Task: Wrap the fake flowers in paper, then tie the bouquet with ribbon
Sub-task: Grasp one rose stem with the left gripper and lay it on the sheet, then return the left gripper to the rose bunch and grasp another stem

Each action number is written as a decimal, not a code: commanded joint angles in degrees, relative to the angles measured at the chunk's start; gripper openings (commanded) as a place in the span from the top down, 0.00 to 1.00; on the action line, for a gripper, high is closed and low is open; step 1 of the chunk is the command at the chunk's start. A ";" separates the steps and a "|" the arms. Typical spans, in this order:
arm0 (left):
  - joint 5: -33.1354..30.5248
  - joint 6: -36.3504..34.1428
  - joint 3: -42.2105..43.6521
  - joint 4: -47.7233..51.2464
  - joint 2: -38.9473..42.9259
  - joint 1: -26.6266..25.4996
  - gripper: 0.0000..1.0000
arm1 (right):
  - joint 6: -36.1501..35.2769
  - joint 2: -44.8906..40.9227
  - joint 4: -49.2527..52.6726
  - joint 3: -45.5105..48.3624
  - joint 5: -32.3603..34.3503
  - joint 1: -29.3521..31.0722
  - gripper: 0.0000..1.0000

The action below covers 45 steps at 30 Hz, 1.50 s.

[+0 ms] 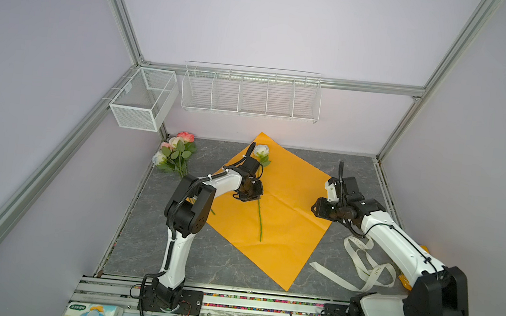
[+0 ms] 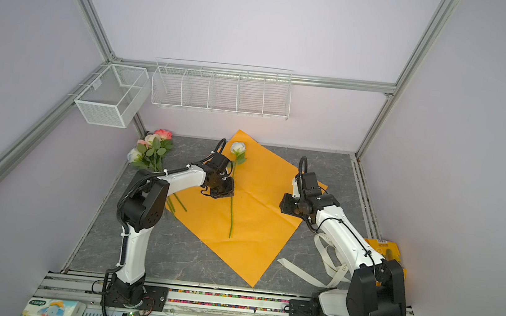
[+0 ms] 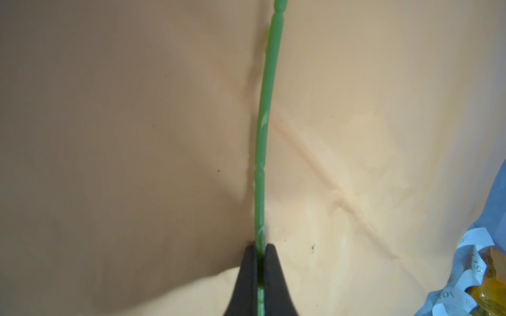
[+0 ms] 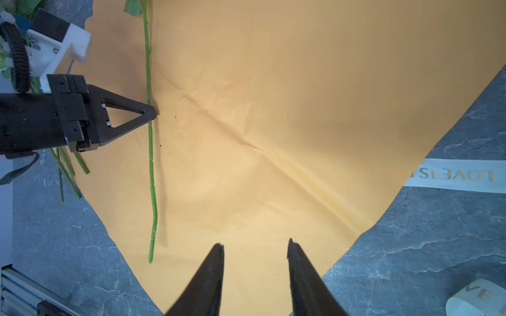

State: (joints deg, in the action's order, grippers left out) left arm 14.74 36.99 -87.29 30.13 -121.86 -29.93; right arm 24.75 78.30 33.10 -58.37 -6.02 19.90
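Bouquet (image 1: 176, 153) lies far left, its stems reaching over the sheet's edge, with perhaps four blooms. You have one rose (image 1: 261, 151) on that sheet. Only the wrist views show the left gripper (image 3: 260, 253) pinching its stem (image 3: 264, 123). Right gripper (image 4: 255, 243) hangs with jaws apart, holding nothing.

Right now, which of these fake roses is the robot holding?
The lone white rose over the orange wrapping sheet: the left gripper is shut on its stem. The pink and cream roses lie bunched to the far left, ungripped.
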 commanded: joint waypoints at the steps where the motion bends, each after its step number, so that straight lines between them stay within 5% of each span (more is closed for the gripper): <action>1: -1.75 -1.30 -3.34 1.65 -1.38 -0.29 1.00 | 1.00 -0.64 0.21 0.45 -0.82 -0.22 0.58; 5: -1.83 -1.14 -4.63 2.19 -2.82 -0.36 1.00 | 1.00 -0.47 0.29 0.45 -1.17 -0.22 0.58; 11: -3.80 -2.31 -5.88 5.62 -3.25 -0.39 0.73 | 0.83 -0.75 0.62 0.40 -0.75 -0.22 0.57; 19: -7.59 -4.06 -1.67 7.04 10.31 0.17 0.60 | 0.93 -0.42 0.00 0.05 -0.57 -0.30 0.56; 26: -9.39 -7.65 6.46 10.46 17.60 15.24 0.61 | 0.83 0.45 -5.07 0.45 -6.61 0.09 0.51; 32: -9.41 -10.58 6.20 12.79 13.26 29.49 0.64 | -0.03 2.80 -8.47 -0.65 -10.88 2.78 0.48; 45: -16.07 -12.68 -1.97 16.80 5.21 34.98 0.69 | 0.66 13.48 -12.03 -6.75 -13.47 9.82 0.48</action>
State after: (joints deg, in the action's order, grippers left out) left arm 0.34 25.17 -87.61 45.19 -115.55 4.49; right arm 25.32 89.84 22.68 -62.76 -17.69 28.51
